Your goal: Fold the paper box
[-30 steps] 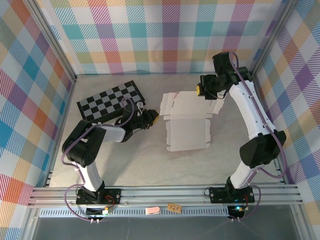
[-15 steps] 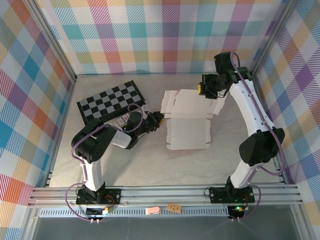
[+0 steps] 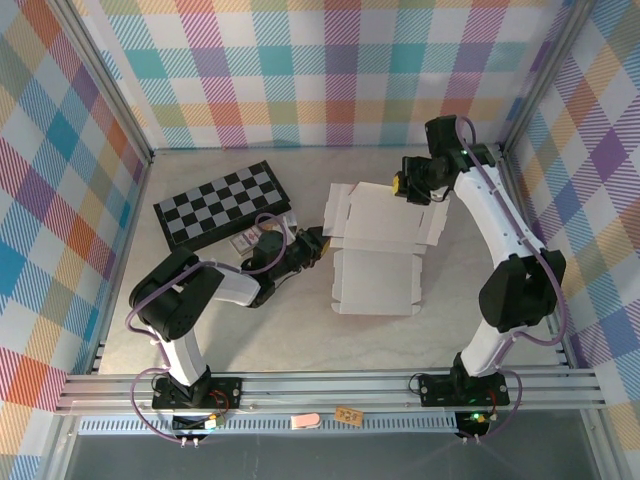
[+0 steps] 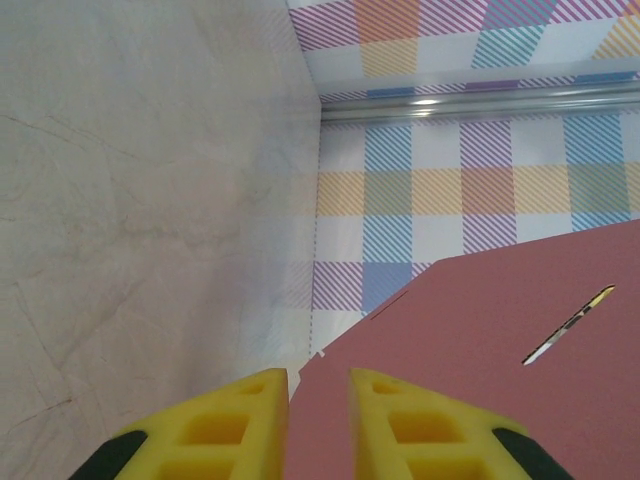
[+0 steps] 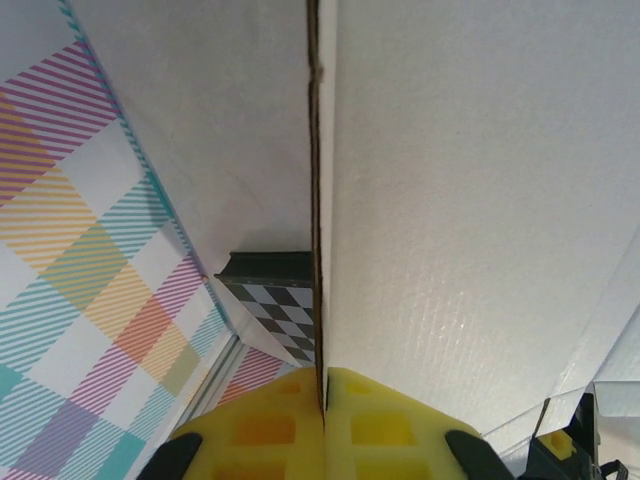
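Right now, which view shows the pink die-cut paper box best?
Top external: the whole paper box, flaps and all, is in frame. Left wrist catches one pink slitted panel; right wrist, a pale face and seam up close.

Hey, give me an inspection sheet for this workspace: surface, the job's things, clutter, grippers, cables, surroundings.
Surface: pale mottled tabletop, nothing spilled on it.
Job's things: paper box unfolded mid-table, pale side up; its far part is raised, and the left wrist view shows the pink underside.
Clutter: checkered board lying left of the box; small item beside it, too small to identify.
Grippers: right gripper shut on the box's far edge; left gripper at the box's left edge, fingers narrowly apart, not gripping.
Cables: purple cables run along both arms, off the box.
Surroundings: plaid walls on three sides; metal rail along the near edge.
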